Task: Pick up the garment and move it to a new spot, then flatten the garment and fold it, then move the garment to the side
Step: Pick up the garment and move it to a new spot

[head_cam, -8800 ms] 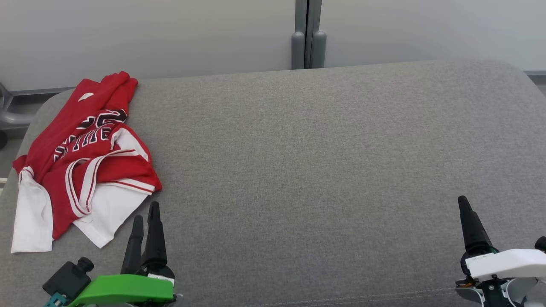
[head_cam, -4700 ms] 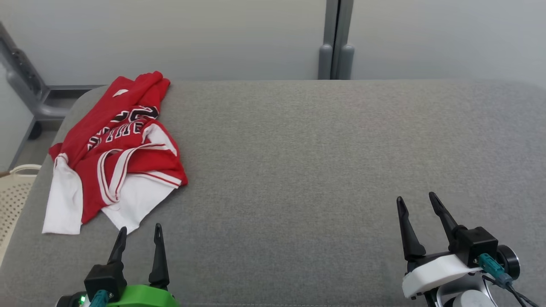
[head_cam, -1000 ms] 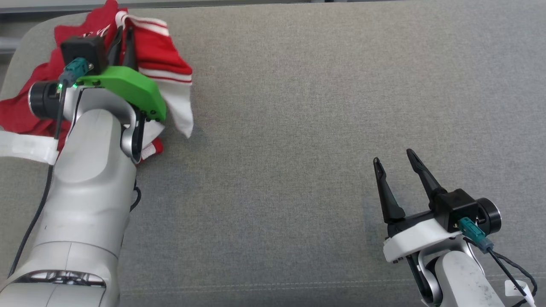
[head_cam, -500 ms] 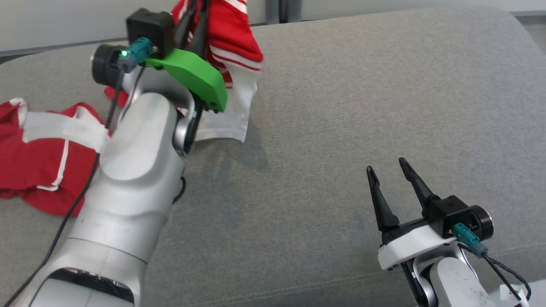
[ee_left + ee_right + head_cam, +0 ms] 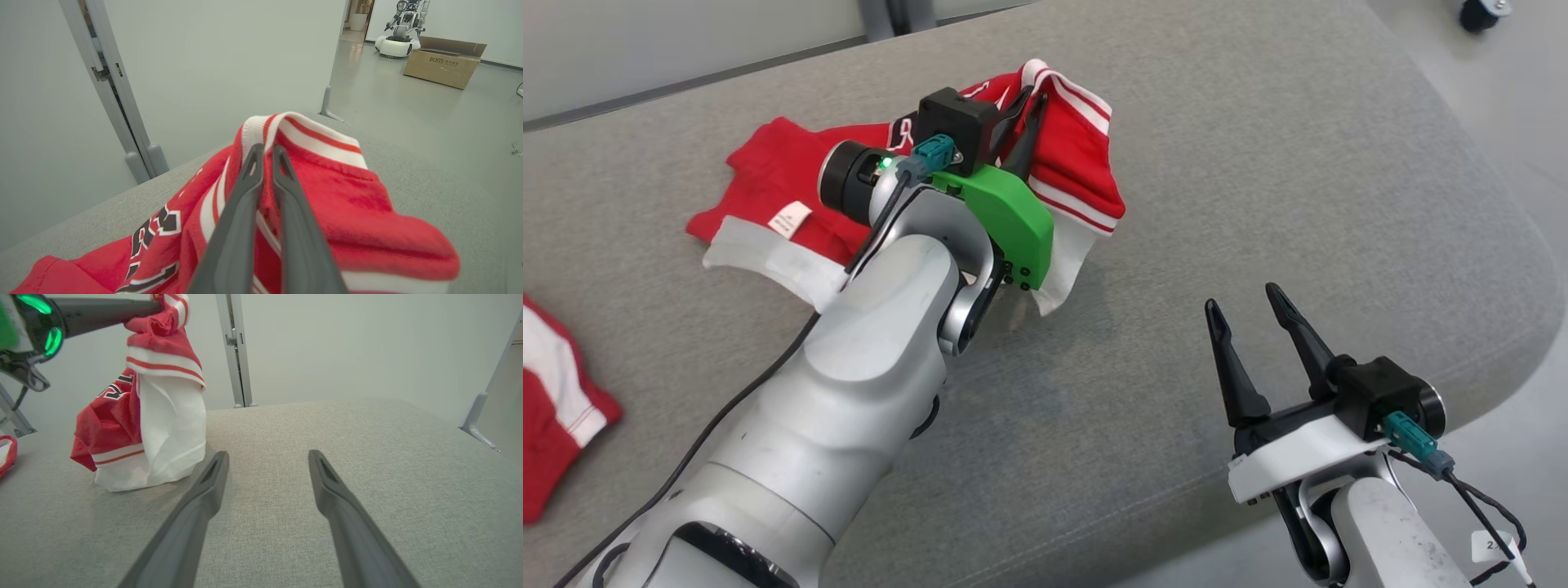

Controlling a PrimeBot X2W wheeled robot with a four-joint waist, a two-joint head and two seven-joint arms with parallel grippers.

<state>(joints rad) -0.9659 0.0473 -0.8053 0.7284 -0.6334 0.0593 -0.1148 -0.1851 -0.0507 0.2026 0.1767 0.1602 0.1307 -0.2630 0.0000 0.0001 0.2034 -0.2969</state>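
The garment [image 5: 1078,155] is a red jersey with white trim and black lettering. My left gripper [image 5: 1031,102] is shut on a bunched fold of it near a striped hem and holds that part up above the grey cushion [image 5: 1258,163]. The left wrist view has the two fingers [image 5: 245,192] pressed together over the red cloth [image 5: 347,196]. The rest of the jersey trails left and down onto the cushion, with a white lining hanging beneath [image 5: 163,412]. My right gripper [image 5: 1243,298] hovers open and empty over the cushion's near right part, well clear of the cloth [image 5: 268,454].
A separate red and white piece of cloth [image 5: 556,408] lies at the cushion's far left. The cushion's rounded right edge [image 5: 1531,269] drops to the floor. A door post [image 5: 235,351] stands behind. A cardboard box [image 5: 445,61] and another robot [image 5: 402,28] stand far off.
The head camera has swung right. My left gripper has carried the jersey rightward, away from the other red piece. The right gripper stays open but has turned.
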